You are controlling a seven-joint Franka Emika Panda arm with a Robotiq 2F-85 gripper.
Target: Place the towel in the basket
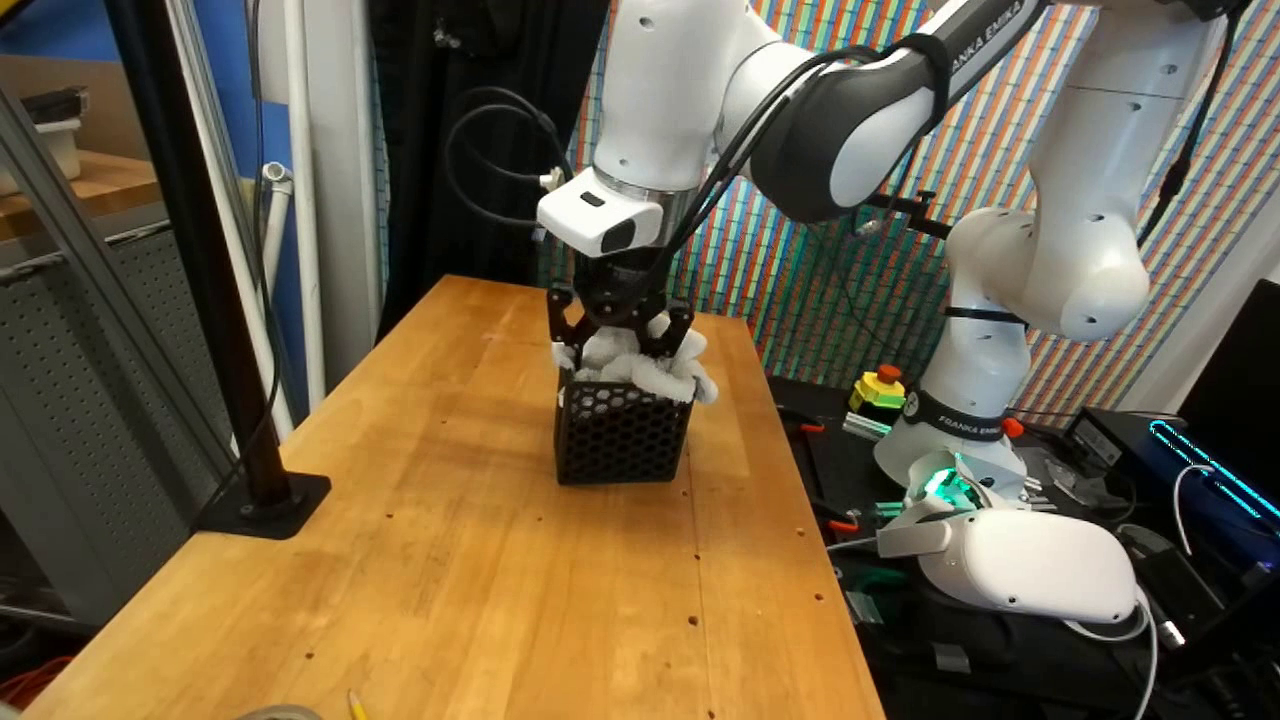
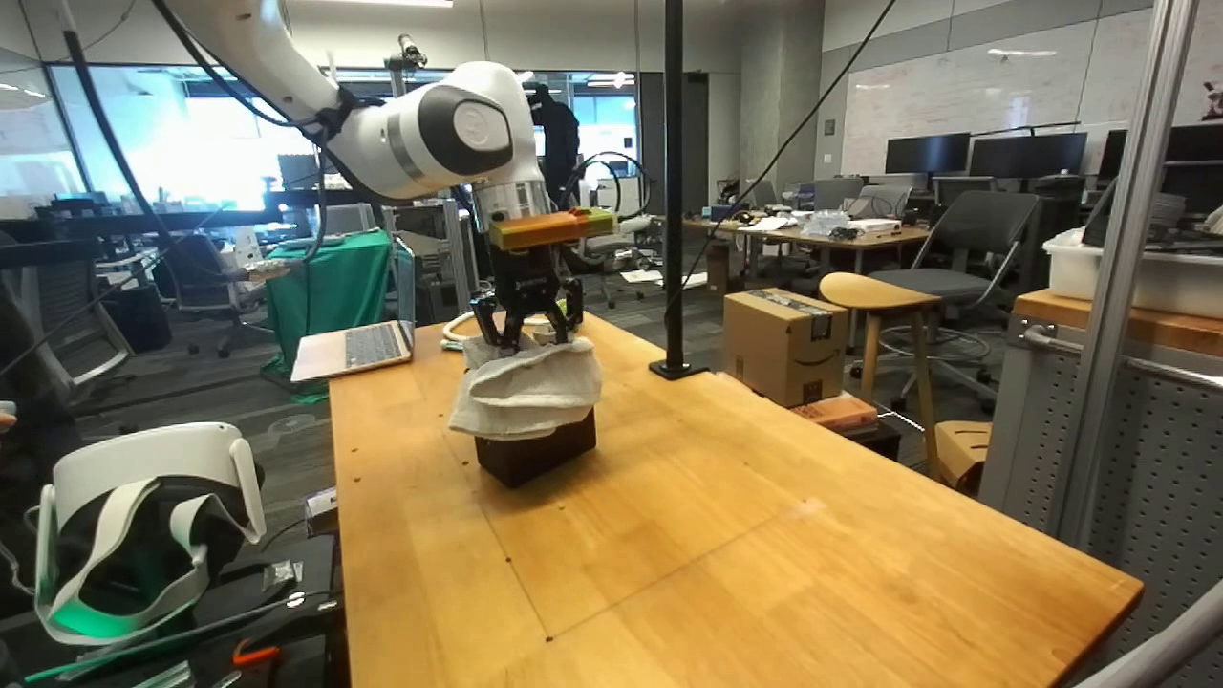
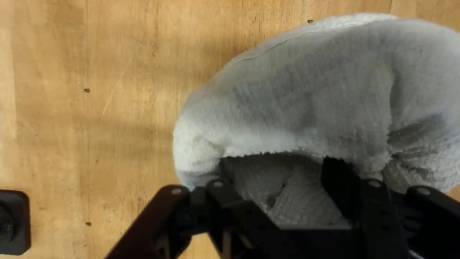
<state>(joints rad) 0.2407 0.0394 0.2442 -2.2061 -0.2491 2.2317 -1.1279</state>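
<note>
Right under the hand (image 1: 617, 350), towel (image 2: 525, 397).

Towel (image 2: 525, 397) blocks the basket (image 1: 622, 440) from above; clear table (image 1: 440, 450) reaches the pole (image 2: 675, 191).

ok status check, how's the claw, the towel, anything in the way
Claw open. White towel partly in black mesh basket, draping outside. Folds around claw might snag.

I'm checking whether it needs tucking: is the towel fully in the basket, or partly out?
Partly out: in an exterior view, the towel drapes down outside the basket.
</note>
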